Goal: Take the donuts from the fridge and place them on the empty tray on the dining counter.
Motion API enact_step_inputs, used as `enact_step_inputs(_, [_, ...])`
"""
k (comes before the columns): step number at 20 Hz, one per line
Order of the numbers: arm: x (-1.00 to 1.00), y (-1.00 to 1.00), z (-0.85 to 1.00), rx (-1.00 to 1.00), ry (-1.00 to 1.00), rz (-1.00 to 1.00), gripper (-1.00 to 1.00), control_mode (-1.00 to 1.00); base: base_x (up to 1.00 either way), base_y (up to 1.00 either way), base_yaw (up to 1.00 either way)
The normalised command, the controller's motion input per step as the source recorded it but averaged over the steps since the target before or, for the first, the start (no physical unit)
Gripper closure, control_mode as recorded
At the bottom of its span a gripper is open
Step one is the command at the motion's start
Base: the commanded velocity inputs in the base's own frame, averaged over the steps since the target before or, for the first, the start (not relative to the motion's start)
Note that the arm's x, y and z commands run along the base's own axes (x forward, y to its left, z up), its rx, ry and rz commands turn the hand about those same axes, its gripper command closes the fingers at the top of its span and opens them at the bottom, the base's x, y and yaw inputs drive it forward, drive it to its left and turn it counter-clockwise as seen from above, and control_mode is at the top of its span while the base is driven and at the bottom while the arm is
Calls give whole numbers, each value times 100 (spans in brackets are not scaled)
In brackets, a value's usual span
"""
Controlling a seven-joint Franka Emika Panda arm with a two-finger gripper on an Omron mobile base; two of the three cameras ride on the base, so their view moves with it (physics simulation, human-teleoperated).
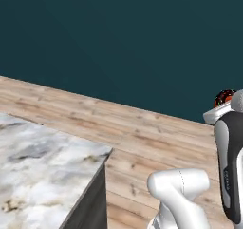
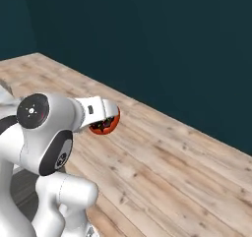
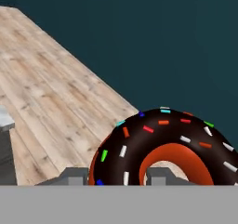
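Fingers: the fingers point(image 3: 74, 176) sit closed on a donut point(image 3: 160, 146), one dark tip showing at either side of the ring's near wall in the hand view.
Gripper: the gripper point(image 2: 104, 122) is carried up in the air over the floor, well above the boards, at the end of the white arm.
Donut in hand: a ring with dark icing and many-coloured sprinkles over a red-orange body; it stands on edge between the fingers, its hole facing the hand camera.
Same donut, base views: a small dark and red ball under the white hand in the right base view, and a dark red speck point(image 1: 224, 98) peeking above the hand at the right edge of the left base view.
Grip detail: how far the ring's wall sits between the tips is hard to judge, as the bottom of the hand view cuts them off.
Tabletop: a white-grey veined marble tabletop point(image 1: 38, 176) with a dark side panel fills the lower left of the left base view, well apart from the gripper.
Floor: pale wooden planks point(image 2: 172, 172) run under the arm.
Wall: a plain dark teal wall point(image 1: 118, 38) rises behind the floor.
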Motion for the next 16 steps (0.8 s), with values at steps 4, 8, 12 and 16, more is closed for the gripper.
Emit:
enact_step_inputs(4, [0,0,0,0,0,0,100,100,100,-23,56])
enact_step_inputs(8, [0,0,0,0,0,0,100,100,100,-16,64])
enact_step_inputs(12, [0,0,0,0,0,0,100,100,100,-15,71])
enact_step_inputs(16, [0,0,0,0,0,0,100,100,88,-70,56])
